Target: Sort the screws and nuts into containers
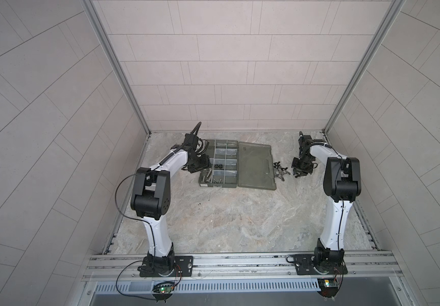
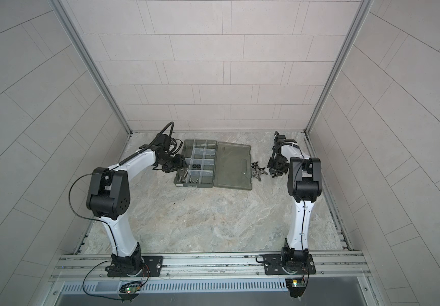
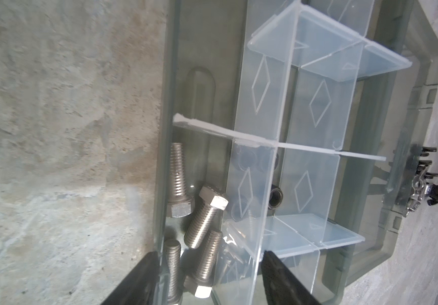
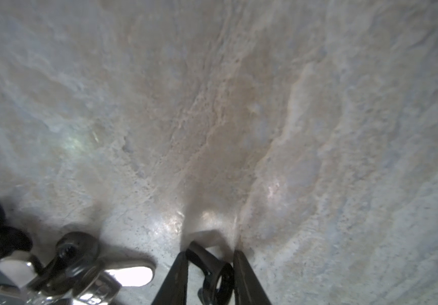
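Observation:
The smoky organiser case (image 1: pixel 203 182) (image 2: pixel 177 183) lies open at the back of the table. Several silver hex bolts, the screws (image 3: pixel 204 219) (image 1: pixel 209 180), lie in its nearest containers, with thin screws (image 3: pixel 236 253) behind the pale divider. Two black nuts (image 1: pixel 218 167) (image 2: pixel 196 166) sit in the compartment beyond; one (image 3: pixel 276 198) shows in the left wrist view. My left gripper (image 3: pixel 210 261) (image 1: pixel 200 169) hangs open over the bolt compartment, one finger outside the case wall. My right gripper (image 4: pixel 210 252) (image 1: pixel 297 174) is down at the table, shut on a black wing nut (image 4: pixel 218 274).
The flat lid half (image 1: pixel 257 167) (image 2: pixel 234 167) lies right of the compartments. A small pile of black and silver wing nuts (image 1: pixel 281 172) (image 2: pixel 258 172) sits on the table between lid and right gripper; a silver one (image 4: pixel 86 264) is close to the right fingers.

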### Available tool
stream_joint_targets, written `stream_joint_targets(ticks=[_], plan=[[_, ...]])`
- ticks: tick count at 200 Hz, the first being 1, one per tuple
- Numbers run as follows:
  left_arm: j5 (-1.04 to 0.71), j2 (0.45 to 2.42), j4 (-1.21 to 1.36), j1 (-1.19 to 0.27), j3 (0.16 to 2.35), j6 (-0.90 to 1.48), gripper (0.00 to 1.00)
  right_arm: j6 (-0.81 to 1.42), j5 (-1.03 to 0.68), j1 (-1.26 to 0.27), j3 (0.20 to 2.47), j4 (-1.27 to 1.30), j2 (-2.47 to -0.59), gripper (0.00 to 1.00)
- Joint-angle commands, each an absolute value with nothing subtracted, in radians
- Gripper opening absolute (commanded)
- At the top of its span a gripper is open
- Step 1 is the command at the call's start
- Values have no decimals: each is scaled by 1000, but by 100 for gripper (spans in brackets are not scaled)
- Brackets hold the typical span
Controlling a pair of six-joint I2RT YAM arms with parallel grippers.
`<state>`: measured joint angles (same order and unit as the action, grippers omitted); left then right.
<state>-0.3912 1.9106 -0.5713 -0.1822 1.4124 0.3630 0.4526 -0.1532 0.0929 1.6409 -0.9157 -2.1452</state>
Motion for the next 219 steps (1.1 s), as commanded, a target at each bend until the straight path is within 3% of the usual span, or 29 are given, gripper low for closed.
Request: stream_joint_targets(ticks=[1, 111, 171, 219], plan=[[-440, 1883, -595, -201, 1381, 375, 67, 459, -152, 95, 1606, -970, -2126, 29], [-358, 1821, -692, -195, 1406, 315, 68, 460, -129, 96, 1609, -983, -2131, 16], [-387, 1807, -774, -176, 1531, 239, 88, 452, -95, 93, 1651, -1021, -2123, 14], [-408, 1813, -818, -177, 1612, 236, 89, 442, -68, 75, 1687, -1049, -2114, 11]])
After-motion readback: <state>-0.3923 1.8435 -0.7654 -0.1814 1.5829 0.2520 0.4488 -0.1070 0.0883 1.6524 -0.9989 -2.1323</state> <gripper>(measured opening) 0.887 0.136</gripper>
